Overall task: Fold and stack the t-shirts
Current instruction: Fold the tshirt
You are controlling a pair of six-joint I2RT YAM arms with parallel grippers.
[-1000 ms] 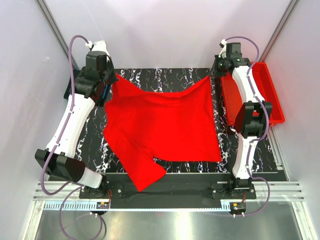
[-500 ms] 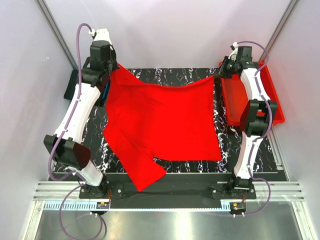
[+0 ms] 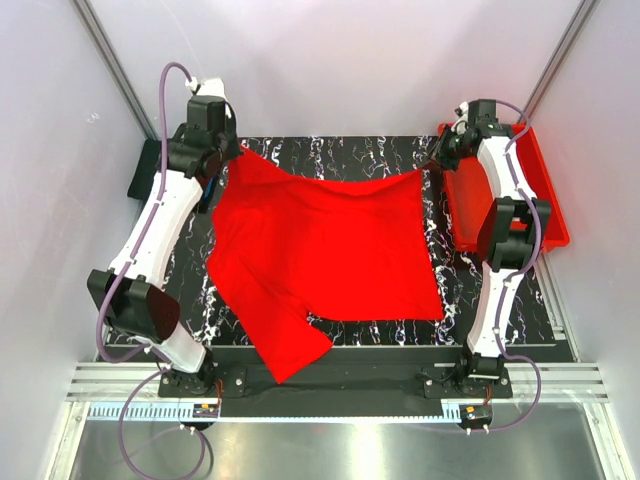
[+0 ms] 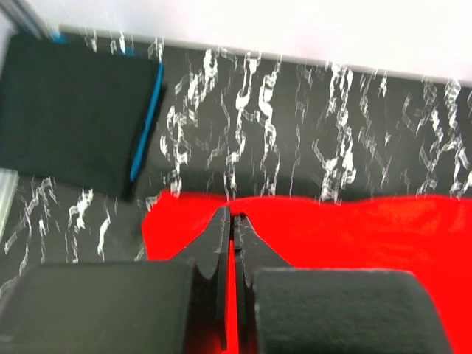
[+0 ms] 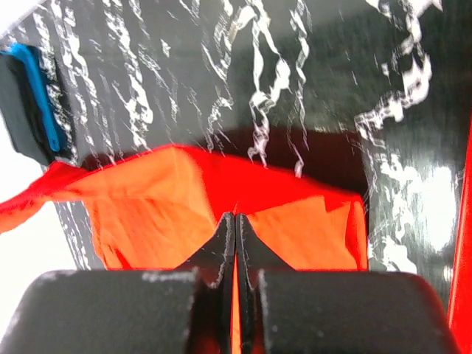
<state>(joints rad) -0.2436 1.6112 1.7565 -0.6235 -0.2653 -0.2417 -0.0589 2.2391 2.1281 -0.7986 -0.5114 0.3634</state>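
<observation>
The red shirt (image 3: 320, 250) lies spread across the table (image 3: 330, 148), its far corners lifted, one clamped in the left gripper (image 4: 228, 219), one in the right gripper (image 5: 234, 218), so its fold looks barely begun, while far left the black shirt (image 4: 74, 110) sits folded, awaiting the stack.

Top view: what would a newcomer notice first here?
A bright red shirt spreads over the middle of the marbled table, its far corners pinched in both arms' shut jaws. A folded black shirt lies far left; a red bin sits far right.
</observation>
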